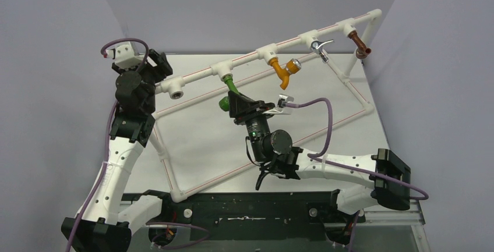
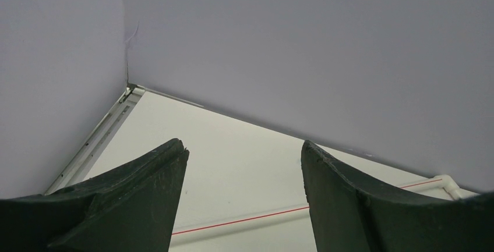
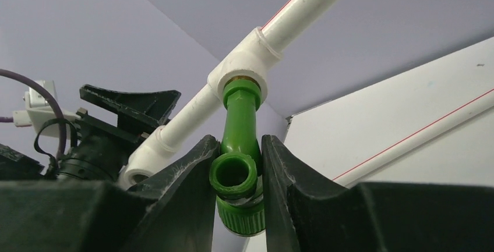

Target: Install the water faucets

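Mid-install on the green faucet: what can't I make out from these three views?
- Right wrist: how far the green faucet is threaded into the tee fitting. The fitting's socket hides the joint.
- Top external: the grip point on the faucet. The right pincer, shut on it, covers that spot with its own body.
- Left wrist: the open left pincer frames only wall, table and a white pipe of the frame. The open end socket lies outside that view.

**Final tally**

Counted four taps on one white pipe frame (image 1: 244,60): one green tap (image 1: 229,83), one orange tap (image 1: 283,71), one chrome tap (image 1: 319,47), one brown tap (image 1: 361,47). Spotted one bare socket (image 1: 175,93) too. Logged two grippers: one left gripper (image 2: 242,147), one right gripper (image 3: 239,141).
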Motion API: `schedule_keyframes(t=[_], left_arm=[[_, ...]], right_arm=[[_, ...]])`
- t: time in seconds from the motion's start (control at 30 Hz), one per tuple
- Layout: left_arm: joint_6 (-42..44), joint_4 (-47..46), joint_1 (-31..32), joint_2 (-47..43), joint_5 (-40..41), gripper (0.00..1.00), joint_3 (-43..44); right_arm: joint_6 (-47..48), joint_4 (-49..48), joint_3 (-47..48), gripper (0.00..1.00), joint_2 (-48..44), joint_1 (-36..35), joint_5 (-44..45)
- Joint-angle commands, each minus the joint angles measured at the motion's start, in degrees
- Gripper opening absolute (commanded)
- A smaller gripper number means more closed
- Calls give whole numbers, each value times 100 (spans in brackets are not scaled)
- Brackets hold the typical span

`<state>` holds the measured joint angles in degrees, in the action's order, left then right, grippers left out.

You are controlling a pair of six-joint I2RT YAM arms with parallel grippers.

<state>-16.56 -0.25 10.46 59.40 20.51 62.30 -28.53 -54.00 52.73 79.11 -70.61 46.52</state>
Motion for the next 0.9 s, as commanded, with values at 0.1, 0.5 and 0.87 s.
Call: schedule_keyframes(t=[0.1, 0.5, 0.87], left_arm=[[162, 1555, -9, 222, -221, 69, -455], [162, 1546, -5, 238, -213, 69, -457], [171, 1556, -6, 241, -188, 69, -460]], right_arm=[[-3432, 391, 55, 0, -532, 367, 461], [-5654, 1640, 347, 0, -646, 579, 172], [-5813, 2501, 448, 12, -739, 577, 132]])
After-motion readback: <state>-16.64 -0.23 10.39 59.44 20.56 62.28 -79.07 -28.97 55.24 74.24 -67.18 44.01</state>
